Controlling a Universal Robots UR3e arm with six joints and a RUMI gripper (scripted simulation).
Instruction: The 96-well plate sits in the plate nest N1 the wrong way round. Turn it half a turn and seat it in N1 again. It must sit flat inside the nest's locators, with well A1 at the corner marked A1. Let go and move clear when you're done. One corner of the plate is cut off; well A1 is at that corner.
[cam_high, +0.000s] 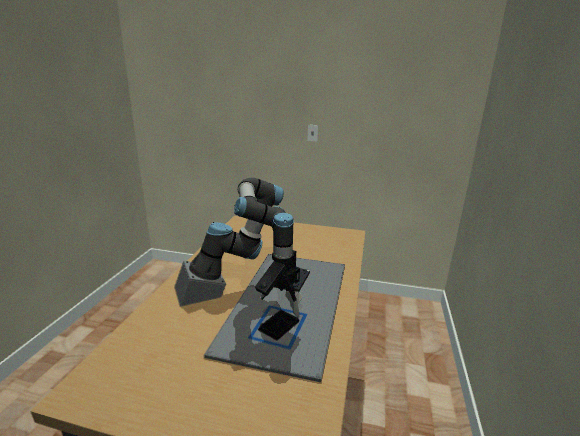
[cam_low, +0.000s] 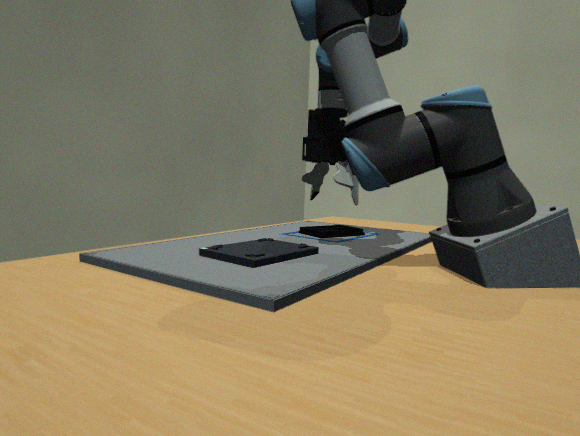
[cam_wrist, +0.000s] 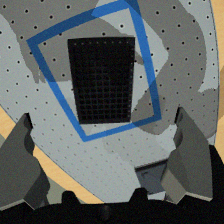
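My arm hides the far black nest (cam_high: 300, 276) almost wholly in the top view, and the side view crops my upper links. I cannot make out the plate's cut corner or any A1 mark anywhere; the wells blur into a fine grid. I count one 96-well plate (cam_wrist: 101, 80), lying flat inside one blue outlined square (cam_wrist: 52, 84) on the grey perforated board (cam_wrist: 195, 60), skewed against that outline. One black nest (cam_low: 258, 251) with four corner locators lies apart from it, empty. My gripper (cam_wrist: 103, 111) hangs above the plate, jaws spread fully wide, gripping nothing.
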